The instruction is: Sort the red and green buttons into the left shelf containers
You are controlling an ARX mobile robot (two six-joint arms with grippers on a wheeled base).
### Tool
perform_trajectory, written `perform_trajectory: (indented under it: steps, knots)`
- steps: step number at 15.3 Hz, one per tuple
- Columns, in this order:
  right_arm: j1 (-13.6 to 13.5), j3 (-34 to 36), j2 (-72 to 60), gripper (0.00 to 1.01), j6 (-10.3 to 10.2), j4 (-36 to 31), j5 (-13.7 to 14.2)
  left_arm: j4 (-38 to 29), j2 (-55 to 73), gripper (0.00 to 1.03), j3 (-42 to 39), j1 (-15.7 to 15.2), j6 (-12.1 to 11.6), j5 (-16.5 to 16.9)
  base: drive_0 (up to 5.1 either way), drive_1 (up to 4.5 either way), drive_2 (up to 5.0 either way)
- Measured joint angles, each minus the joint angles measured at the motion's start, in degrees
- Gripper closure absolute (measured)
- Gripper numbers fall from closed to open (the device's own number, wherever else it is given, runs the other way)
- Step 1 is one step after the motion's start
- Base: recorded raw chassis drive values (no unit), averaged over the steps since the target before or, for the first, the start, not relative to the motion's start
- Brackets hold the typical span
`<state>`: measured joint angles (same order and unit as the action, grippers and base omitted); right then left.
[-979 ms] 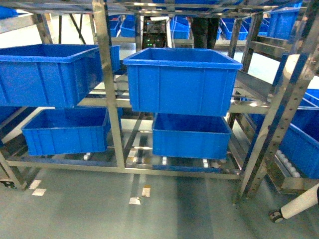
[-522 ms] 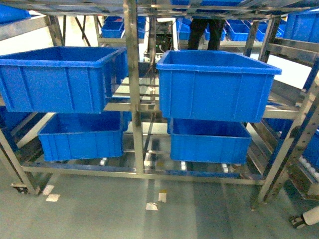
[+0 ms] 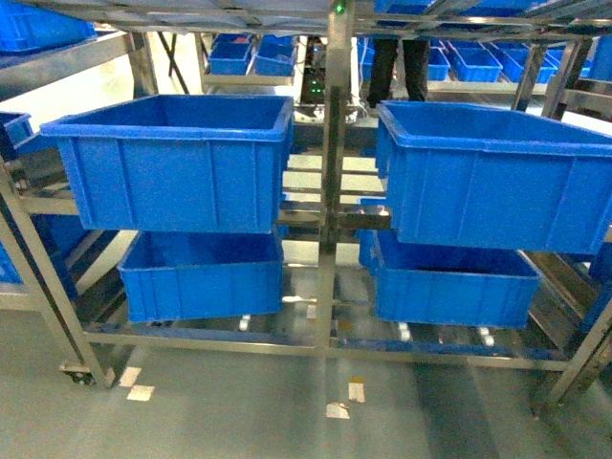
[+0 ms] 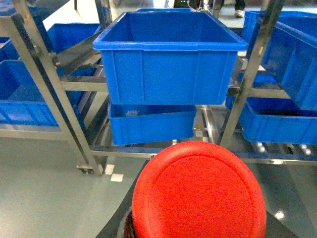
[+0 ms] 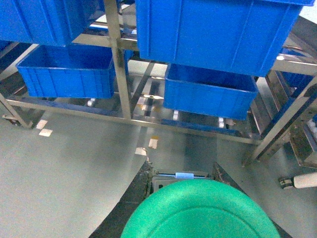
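Against the frames before, the head view has swung: the rack [image 3: 330,182] now sits further right in the picture, its middle post near the centre where it stood well left a second ago; the upper left bin [image 3: 177,158] and upper right bin [image 3: 497,177] have both slid rightward, the right one now cut by the frame edge; the white caster leg seen at lower right earlier is out of that view; the paper scraps [image 3: 344,402] on the floor [image 3: 239,411] have shifted right too; neither arm shows in the head view, so their poses can only be read from the wrist cameras; the left wrist camera looks somewhat down at the rack from above the bin rim, facing an upper bin [image 4: 168,59] with a lower bin [image 4: 151,124] under it; the red button [image 4: 198,193] fills the bottom of that view, cap toward the lens, right at the left pincer, well short of the bins; whether the left pincer clamps it I cannot tell, for the jaws are hidden behind the cap; the right wrist camera tilts down at floor and rack; the green button [image 5: 200,210] fills its bottom edge, cap up, against the right pincer; dark parts flank the cap, but the grip there cannot be told either.
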<state>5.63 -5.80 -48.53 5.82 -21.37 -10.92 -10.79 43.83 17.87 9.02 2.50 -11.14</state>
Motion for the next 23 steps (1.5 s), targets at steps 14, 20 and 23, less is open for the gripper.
perform_trajectory:
  steps: [14, 20, 23]
  knots:
    - [0.0, 0.0, 0.3, 0.75, 0.0, 0.0, -0.2, 0.0, -0.1, 0.78, -0.3, 0.0, 0.0, 0.0, -0.6, 3.57, -2.7]
    - [0.0, 0.0, 0.3, 0.75, 0.0, 0.0, -0.2, 0.0, -0.1, 0.78, -0.3, 0.0, 0.0, 0.0, 0.0, 4.21, -4.2]
    - [0.0, 0.0, 0.2, 0.75, 0.0, 0.0, -0.2, 0.0, 0.0, 0.78, -0.3, 0.0, 0.0, 0.0, 0.0, 4.22, -4.2]
